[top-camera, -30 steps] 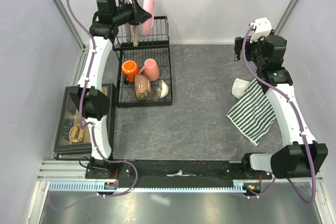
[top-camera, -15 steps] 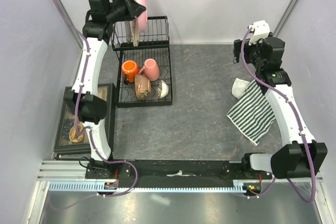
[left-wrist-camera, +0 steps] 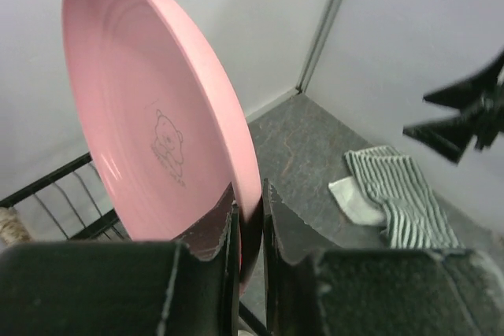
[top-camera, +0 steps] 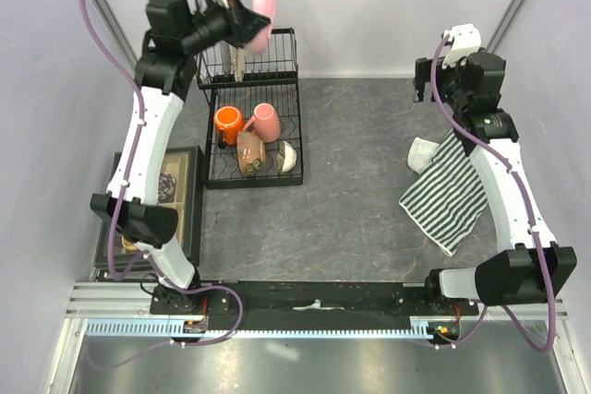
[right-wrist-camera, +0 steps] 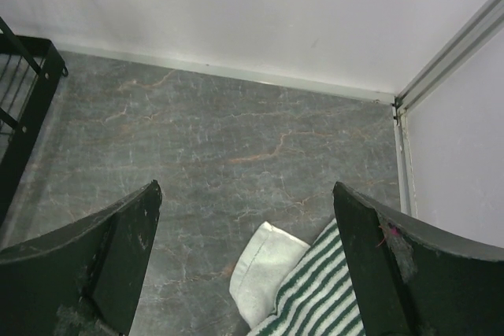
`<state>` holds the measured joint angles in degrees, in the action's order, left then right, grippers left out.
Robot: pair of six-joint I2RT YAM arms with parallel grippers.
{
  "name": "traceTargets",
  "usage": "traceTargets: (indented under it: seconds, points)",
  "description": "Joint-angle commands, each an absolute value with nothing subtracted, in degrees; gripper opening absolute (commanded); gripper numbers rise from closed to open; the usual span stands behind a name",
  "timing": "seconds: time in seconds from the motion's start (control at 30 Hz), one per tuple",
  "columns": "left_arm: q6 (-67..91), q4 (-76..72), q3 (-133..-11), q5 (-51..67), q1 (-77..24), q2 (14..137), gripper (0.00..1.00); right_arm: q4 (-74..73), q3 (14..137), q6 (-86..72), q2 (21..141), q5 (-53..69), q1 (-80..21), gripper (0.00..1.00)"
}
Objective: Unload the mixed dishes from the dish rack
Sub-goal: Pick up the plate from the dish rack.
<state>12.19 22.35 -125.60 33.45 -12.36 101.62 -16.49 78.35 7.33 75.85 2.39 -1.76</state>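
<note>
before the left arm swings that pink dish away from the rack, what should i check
1. Grip: left gripper is shut on the rim of the pink dish, one finger on each face. ok
2. Clearance: the dish hangs above the upright back of the dish rack, apparently touching no wire. ok
3. Landing spot: bare table lies between the rack and the striped cloth. ok
4. Other arm: right gripper is open, over the far right corner by the cloth, away from the dish. ok
5. Hold firm enough for a tilted carry: cannot tell
</note>
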Motion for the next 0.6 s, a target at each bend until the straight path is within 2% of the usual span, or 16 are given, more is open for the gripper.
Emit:
traceTargets:
  seconds: [0.0, 0.2, 0.43, 0.57]
  points:
    - [-10.25, 23.02, -118.85, 27.46, -23.16, 92.66, 0.02, -22.14, 86.65, 3.35, 77.86, 0.79, -1.93, 0.98]
    - [-29.60, 23.99, -108.55, 10.67, -38.03, 89.03, 0.02, -30.75, 96.75, -2.10, 81.55, 2.89, -1.93, 0.98]
    - [-40.59, 20.75, -102.49, -3.06, -48.16, 90.44, 0.02, -38.66, 105.37, -7.47, 84.55, 8.16, -1.23, 0.98]
    - [-48.05, 16.36, -98.36, -11.22, -53.07, 91.93, 0.02, -42.17, 108.09, -9.84, 85.86, 15.26, 1.39, 0.98]
